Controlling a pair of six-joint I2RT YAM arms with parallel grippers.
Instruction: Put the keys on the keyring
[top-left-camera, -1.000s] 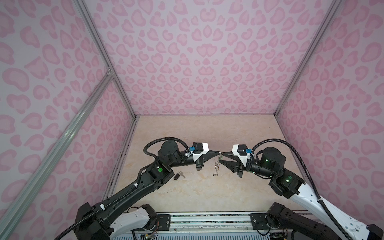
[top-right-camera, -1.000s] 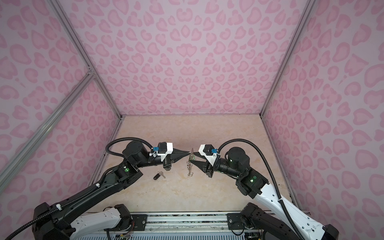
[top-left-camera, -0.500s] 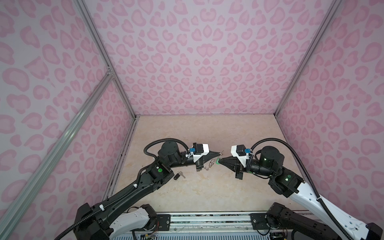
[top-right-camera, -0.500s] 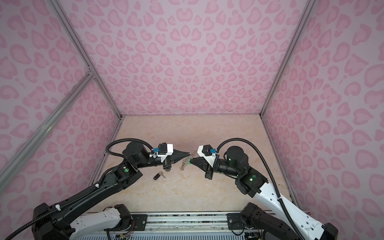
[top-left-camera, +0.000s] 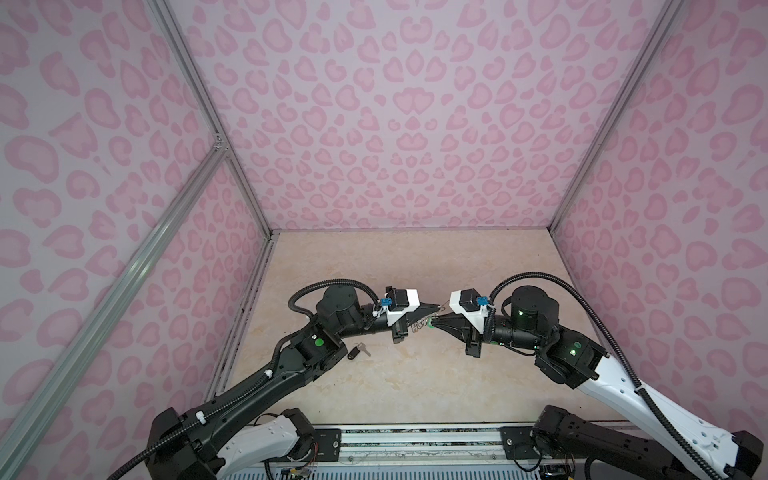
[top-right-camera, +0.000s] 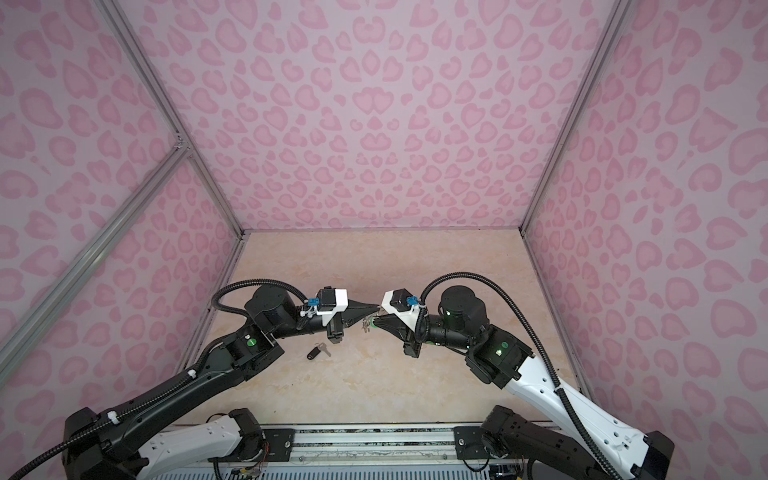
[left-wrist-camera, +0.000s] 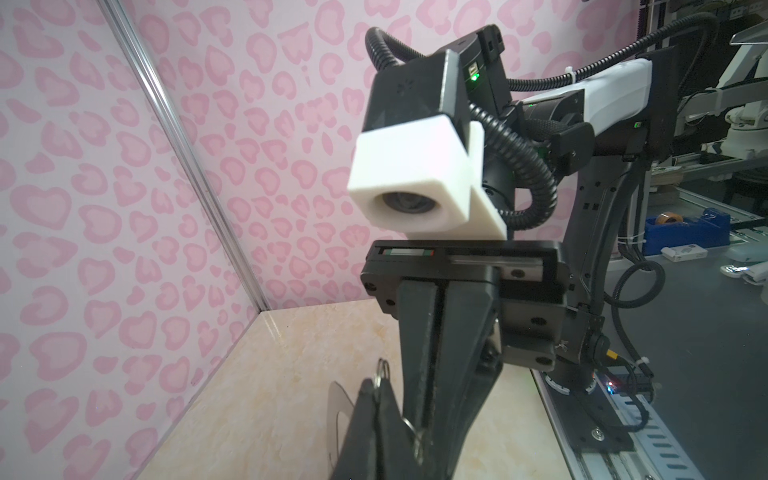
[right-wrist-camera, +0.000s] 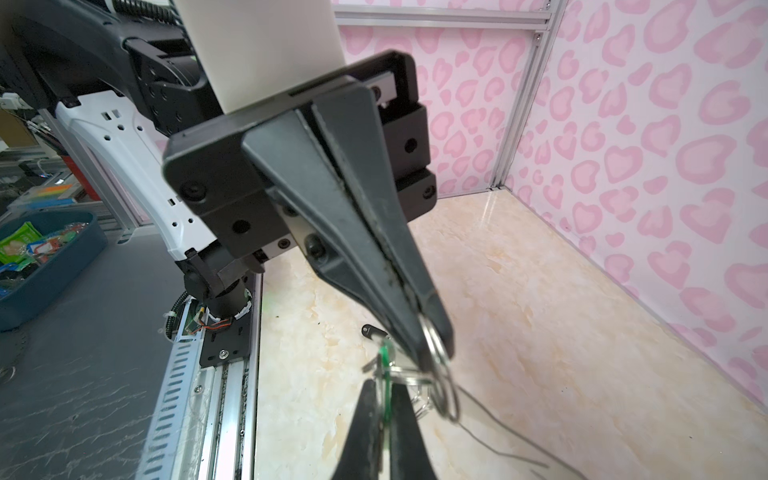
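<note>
Logging current state: pink heart-print walls (top-left-camera: 395, 124) box in a beige marble-look tabletop (top-left-camera: 374, 266). Left arm (top-left-camera: 286, 370) and right arm (top-left-camera: 602, 374) reach inward, and their tips nearly meet above mid-table in both top views. Left gripper (top-left-camera: 434, 308): fingers pressed together on a wire ring (right-wrist-camera: 435, 347) of the keyring (left-wrist-camera: 338, 409). The grey plate hangs beside those fingers, clear of the table. Right gripper (top-left-camera: 434, 322): fingers pinching the green-tag key (right-wrist-camera: 385, 353) by its tag, which sits sandwiched between the pads, just beside the held ring. Cannot tell whether that key is threaded onto any ring. Black-tag key (top-left-camera: 354, 353) lies flat on the tabletop near the left arm, well apart from both grippers, untouched.
</note>
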